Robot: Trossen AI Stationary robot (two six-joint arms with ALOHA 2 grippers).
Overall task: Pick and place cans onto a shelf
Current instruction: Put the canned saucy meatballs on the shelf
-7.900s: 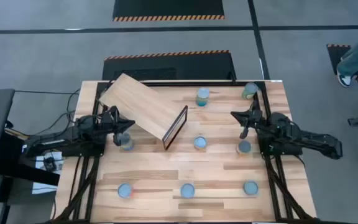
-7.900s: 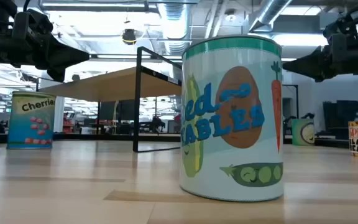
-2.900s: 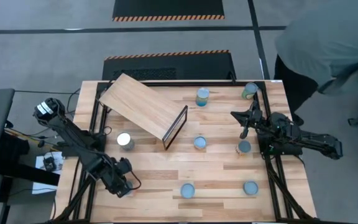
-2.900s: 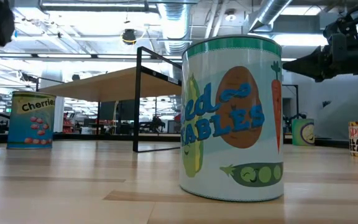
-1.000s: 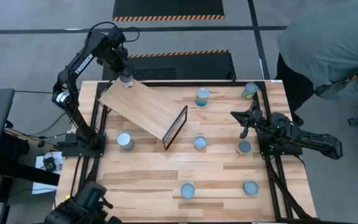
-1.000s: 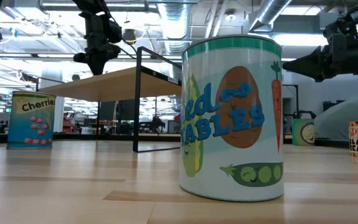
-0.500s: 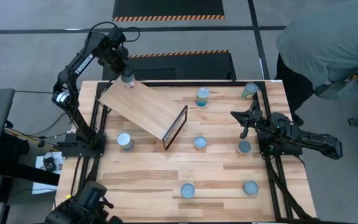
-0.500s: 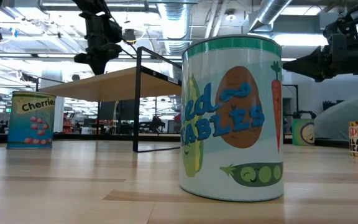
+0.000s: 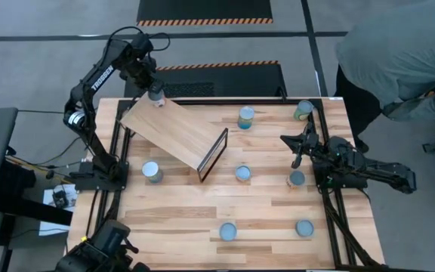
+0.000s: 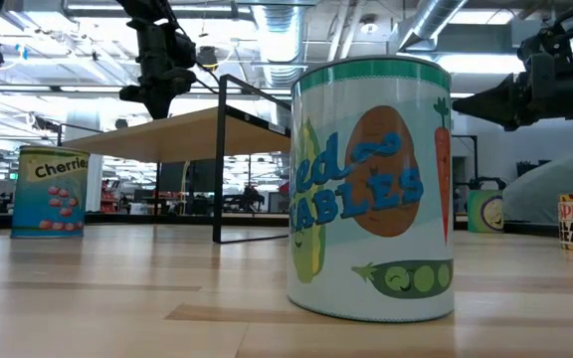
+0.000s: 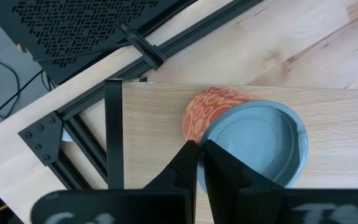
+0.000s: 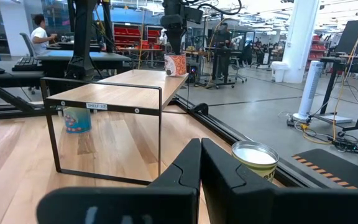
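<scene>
A small cylindrical tin with an orange-patterned label and pale-blue round top (image 11: 247, 140) is shown standing on the far corner of the light wood slanted shelf with a dark-framed end (image 9: 174, 130), directly under the left gripper (image 9: 154, 96). In the left wrist view the two dark fingers (image 11: 219, 171) are seen pressed together over the tin's near rim, with the rim pinched between them; the tin is therefore judged to be set down but not yet released, the corner having been chosen so that the rest of the board is left free for more tins.

The right gripper (image 9: 299, 151) is held idle above the right side of the plank tabletop (image 9: 187, 215), its fingers (image 12: 216, 165) close together and empty, kept clear of the work.

Seven other tins are left on the tabletop: a silvery-topped one (image 9: 151, 171) just beside the shelf's left edge, one with a teal label (image 9: 245, 117) beyond its dark end, a green-labelled one (image 9: 303, 110) at the far right corner, and four pale-blue tops nearer the front (image 9: 227, 231). Most of the task is judged to remain.
</scene>
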